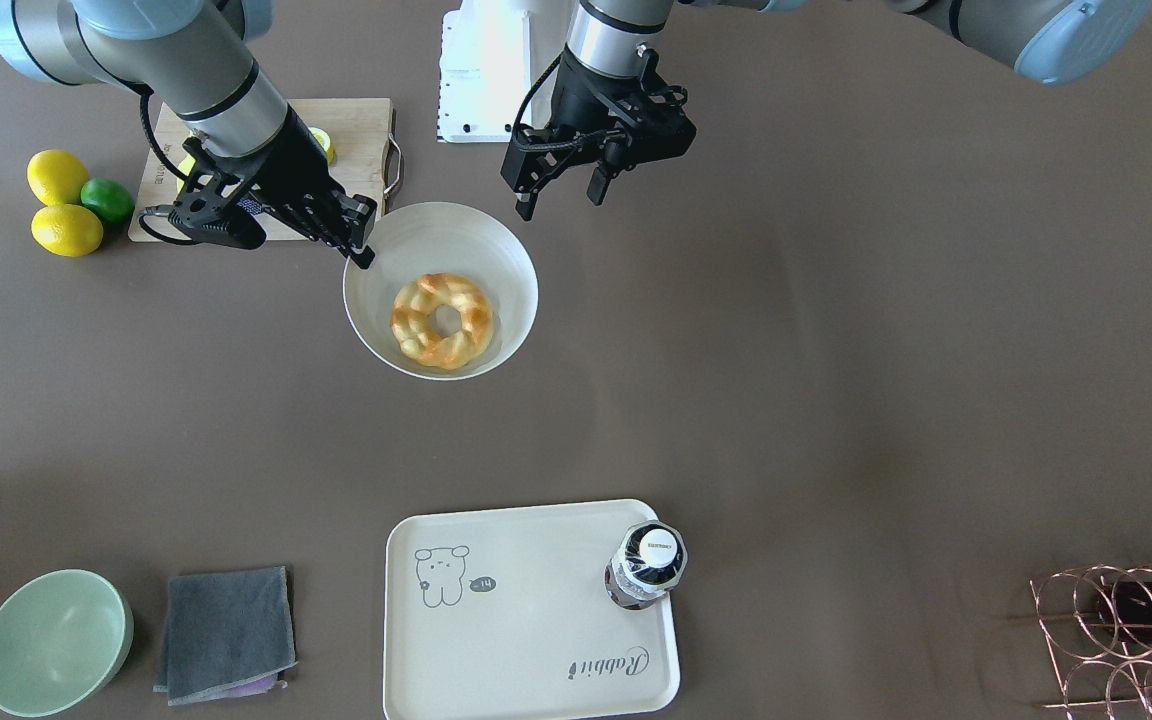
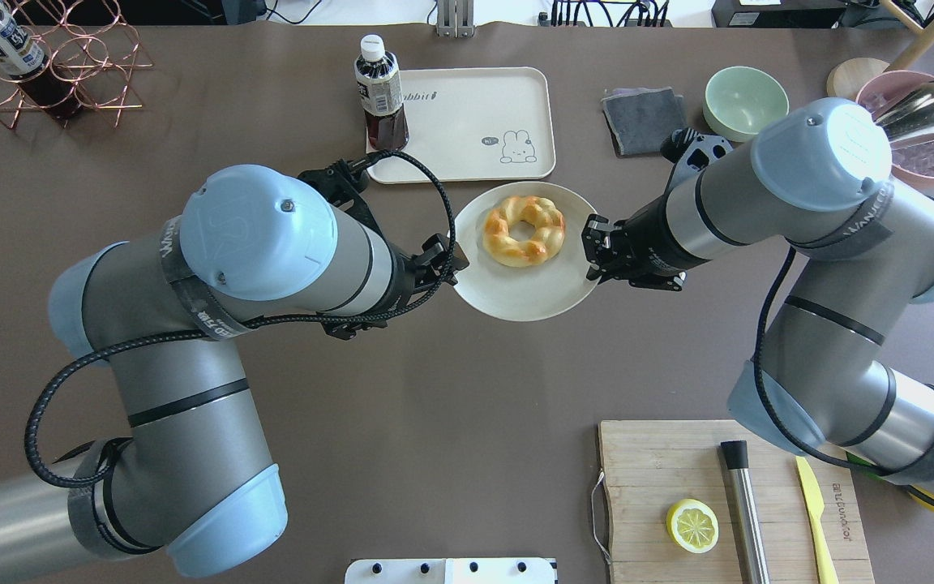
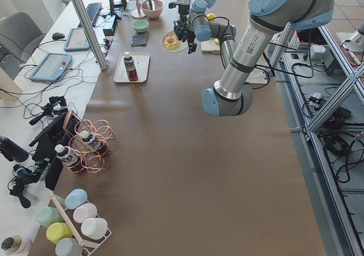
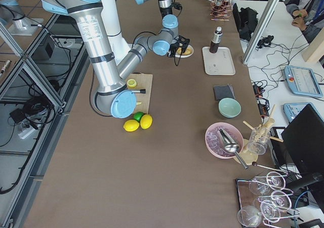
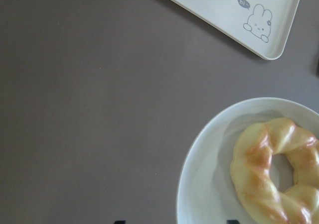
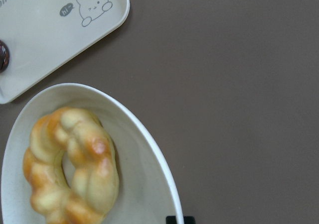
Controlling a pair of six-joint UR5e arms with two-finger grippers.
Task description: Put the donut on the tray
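In the round white dish, with the tray near beyond it, lies the donut, so we judge the left tool, wide open and empty beside the dish, should stay clear of the donut, while the right tool looks closed at the dish's rim.

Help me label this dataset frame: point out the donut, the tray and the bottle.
donut (image 1: 411, 325), front-facing view, left side of its ring.
tray (image 1: 526, 610), front-facing view, bare middle.
bottle (image 1: 655, 548), front-facing view, white cap.
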